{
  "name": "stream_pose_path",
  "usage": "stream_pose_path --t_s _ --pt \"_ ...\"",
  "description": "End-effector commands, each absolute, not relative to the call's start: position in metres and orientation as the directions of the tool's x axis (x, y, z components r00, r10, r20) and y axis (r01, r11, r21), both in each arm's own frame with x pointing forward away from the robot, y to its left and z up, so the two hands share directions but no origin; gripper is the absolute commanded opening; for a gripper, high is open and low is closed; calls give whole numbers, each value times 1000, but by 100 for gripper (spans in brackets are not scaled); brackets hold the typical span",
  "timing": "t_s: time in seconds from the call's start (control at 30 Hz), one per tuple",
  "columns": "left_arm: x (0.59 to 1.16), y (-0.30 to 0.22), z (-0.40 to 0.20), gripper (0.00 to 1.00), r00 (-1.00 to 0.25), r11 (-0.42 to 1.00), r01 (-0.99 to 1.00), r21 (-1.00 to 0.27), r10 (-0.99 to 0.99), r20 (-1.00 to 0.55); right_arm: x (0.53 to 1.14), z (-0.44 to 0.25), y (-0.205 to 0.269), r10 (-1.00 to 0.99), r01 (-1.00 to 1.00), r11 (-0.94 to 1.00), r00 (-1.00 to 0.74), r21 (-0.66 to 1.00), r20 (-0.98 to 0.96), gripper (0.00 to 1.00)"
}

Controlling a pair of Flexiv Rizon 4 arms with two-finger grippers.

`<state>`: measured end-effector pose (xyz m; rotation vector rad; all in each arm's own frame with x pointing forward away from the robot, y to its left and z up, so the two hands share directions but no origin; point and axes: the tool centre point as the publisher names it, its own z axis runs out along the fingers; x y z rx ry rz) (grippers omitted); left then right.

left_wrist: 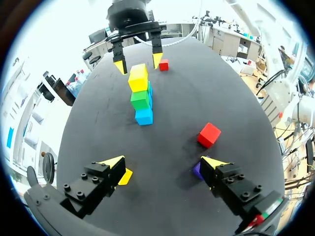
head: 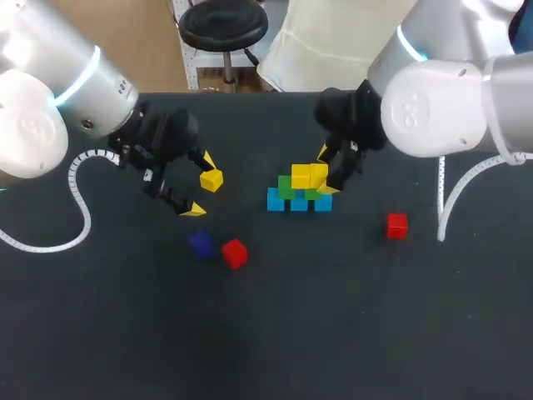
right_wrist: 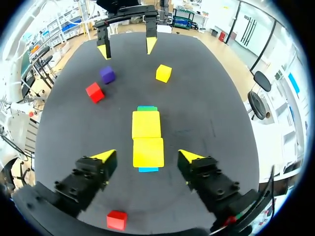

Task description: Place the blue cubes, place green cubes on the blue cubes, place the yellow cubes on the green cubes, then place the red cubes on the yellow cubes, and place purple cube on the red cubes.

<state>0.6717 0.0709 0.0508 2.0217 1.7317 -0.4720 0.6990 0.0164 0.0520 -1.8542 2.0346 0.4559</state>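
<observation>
Right gripper point(head: 326, 171) is at the stack point(head: 300, 190) in the middle of the table point(head: 350, 333), fingers spread wide. The right wrist view shows it best: the two yellow cubes point(right_wrist: 147, 137) on top lie side by side in the gap between the fingers point(right_wrist: 103, 158). There is dark table on both sides, and neither tip touches them. Below them sit the green cubes point(head: 287, 189), and under those the blue cubes point(head: 298, 202) in a row on the table.

Over on the left side, the left gripper point(head: 200, 185) is spread wide as well, holding nothing. A loose yellow cube point(head: 211, 180) lies between its fingers, close against the tip nearer the far edge. In the left wrist view that cube point(left_wrist: 126, 176) peeks out from under that fingertip point(left_wrist: 114, 163), and I can't tell if they touch. The purple cube point(head: 200, 243) lies just outside the other finger, toward the near edge. One red cube point(head: 235, 253) sits right beside the purple cube. The second red cube point(head: 397, 225) sits alone toward the right edge, well apart from the stack.
</observation>
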Motion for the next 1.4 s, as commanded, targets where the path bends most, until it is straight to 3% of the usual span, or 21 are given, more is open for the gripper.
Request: stream_pose_path --t_s 0.03,0.7,1.4 --pt "672 72 50 100 163 -126 986 107 837 -523 700 61 5 -869 -996 90 -85 12 -487 100" --pt "672 72 50 100 163 -126 986 107 837 -523 700 72 -106 -648 -979 204 -138 5 -749 100" --pt "672 72 50 100 163 -126 986 107 837 -523 691 71 -150 -600 -983 185 -105 -10 -793 100"
